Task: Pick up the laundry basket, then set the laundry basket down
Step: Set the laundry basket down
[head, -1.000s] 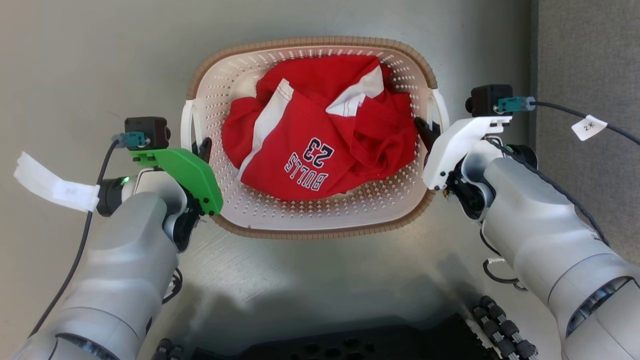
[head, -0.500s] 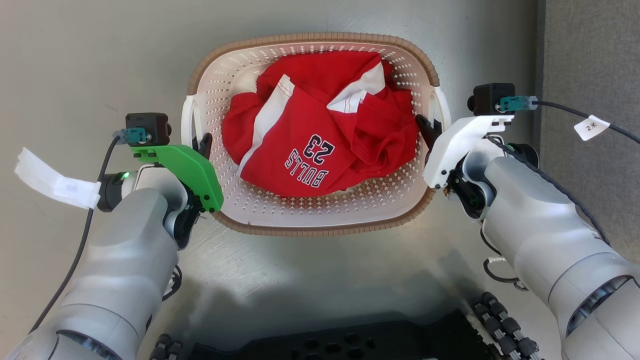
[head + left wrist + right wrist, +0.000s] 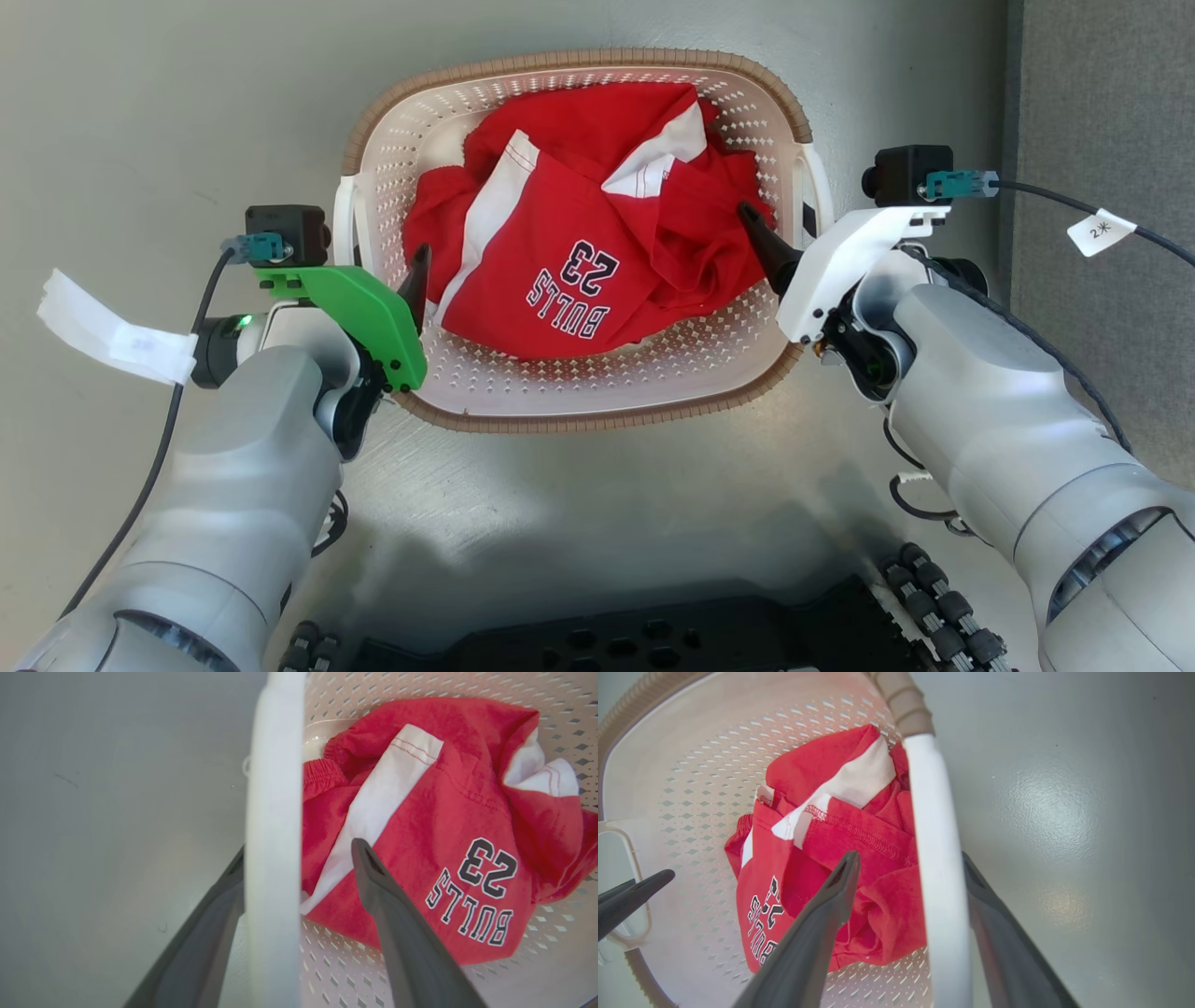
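Note:
The laundry basket [image 3: 579, 62] is cream with perforated walls and a brown woven-look rim. It sits on the grey floor and holds a crumpled red jersey [image 3: 579, 252] marked "BULLS 23". My left gripper [image 3: 387, 271] is open and straddles the left white handle [image 3: 273, 812], one finger outside and one inside over the jersey. My right gripper [image 3: 780, 229] is open too and straddles the right handle [image 3: 936, 858] the same way. In both wrist views there is a gap between the inner finger and the handle.
A darker grey carpet strip [image 3: 1102, 93] runs along the right edge of the floor. My black base [image 3: 653, 639] lies along the bottom of the head view. White tags hang from the wrist cables [image 3: 103, 331].
Both inner fingers have swung inward over the basket's contents, so the jaws have opened off the handles. The picture has shifted a little between frames.

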Available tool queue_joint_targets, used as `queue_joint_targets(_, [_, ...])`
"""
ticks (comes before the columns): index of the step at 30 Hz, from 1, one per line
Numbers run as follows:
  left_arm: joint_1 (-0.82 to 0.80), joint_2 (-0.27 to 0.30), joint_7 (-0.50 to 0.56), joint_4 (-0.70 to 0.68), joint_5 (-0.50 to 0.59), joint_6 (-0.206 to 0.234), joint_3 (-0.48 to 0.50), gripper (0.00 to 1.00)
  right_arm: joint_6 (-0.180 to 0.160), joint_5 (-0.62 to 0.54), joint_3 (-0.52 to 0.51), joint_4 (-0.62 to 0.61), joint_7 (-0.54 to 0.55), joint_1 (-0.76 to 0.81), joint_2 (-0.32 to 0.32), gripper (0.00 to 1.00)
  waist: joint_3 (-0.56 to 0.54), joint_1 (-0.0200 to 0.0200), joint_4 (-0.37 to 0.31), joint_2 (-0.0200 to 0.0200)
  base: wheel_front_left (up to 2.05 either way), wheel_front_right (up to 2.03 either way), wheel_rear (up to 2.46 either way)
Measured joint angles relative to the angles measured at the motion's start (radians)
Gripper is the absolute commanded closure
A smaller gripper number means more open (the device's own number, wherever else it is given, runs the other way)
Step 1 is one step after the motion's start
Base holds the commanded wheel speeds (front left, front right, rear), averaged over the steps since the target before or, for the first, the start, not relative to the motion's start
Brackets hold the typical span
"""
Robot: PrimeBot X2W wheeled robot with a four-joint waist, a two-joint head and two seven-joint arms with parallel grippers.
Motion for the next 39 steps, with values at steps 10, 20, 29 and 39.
queue_joint_targets(10, [-0.004, 0.000, 0.001, 0.007, -0.007, 0.000, -0.012, 0.00, 0.000, 0.017, 0.005, 0.015, 0.000, 0.000, 0.001, 0.00, -0.015, 0.0000, 0.000, 0.0000, 0.00, 0.00, 0.00])
queue_joint_targets(20, [-0.002, 0.000, -0.001, 0.024, -0.010, 0.000, -0.024, 0.00, 0.000, 0.029, 0.014, 0.025, -0.002, 0.002, 0.001, 0.00, -0.068, 0.0000, -0.003, 0.0000, 0.00, 0.00, 0.00])
queue_joint_targets(29, [0.049, 0.003, -0.014, 0.030, -0.028, 0.000, -0.027, 0.00, 0.000, 0.035, 0.020, 0.039, -0.012, 0.021, 0.001, 0.00, -0.145, 0.0000, -0.010, 0.0000, 0.00, 0.00, 0.00])
queue_joint_targets(39, [0.110, 0.004, -0.046, 0.018, -0.038, 0.000, -0.043, 0.00, 0.000, 0.043, 0.031, 0.065, -0.021, 0.090, 0.002, 0.00, -0.265, 0.0000, -0.018, 0.0000, 0.00, 0.00, 0.00])
